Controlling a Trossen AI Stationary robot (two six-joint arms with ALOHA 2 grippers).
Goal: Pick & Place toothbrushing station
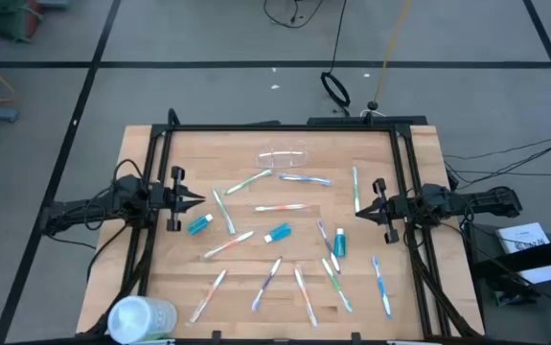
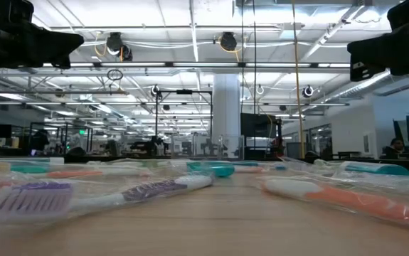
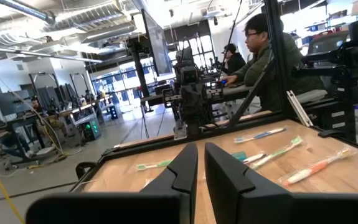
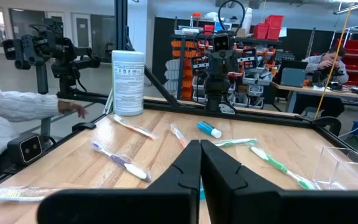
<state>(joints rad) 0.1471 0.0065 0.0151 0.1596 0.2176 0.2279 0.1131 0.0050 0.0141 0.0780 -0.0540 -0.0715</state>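
- Left claw is seen hovering at the left edge of the wooden table, pointed inward; its fingers are nearly pressed together, only a thin slit between them, nothing pinched.
- Right claw is held at the opposite edge, facing the left one; fingers pressed together, nothing pinched.
- The clear plastic cup is found lying on the table toward the far edge, roughly midway between the claws and beyond both of them. In the right wrist view it shows as a clear box shape, off to one side of that claw.
- Toothbrushes are scattered across the table between and nearer than the two claws. A green-and-white toothbrush lies just beside the left claw's tips; another green-and-white toothbrush lies just beside the right claw.
- A blue toothpaste tube lies close to the left claw, slightly nearer the front edge. A second tube sits mid-table; a third lies near the right claw.
- A whitish round container stands at the front corner on the left claw's side, well apart from the claw.
- People are seen in the room beyond the table.
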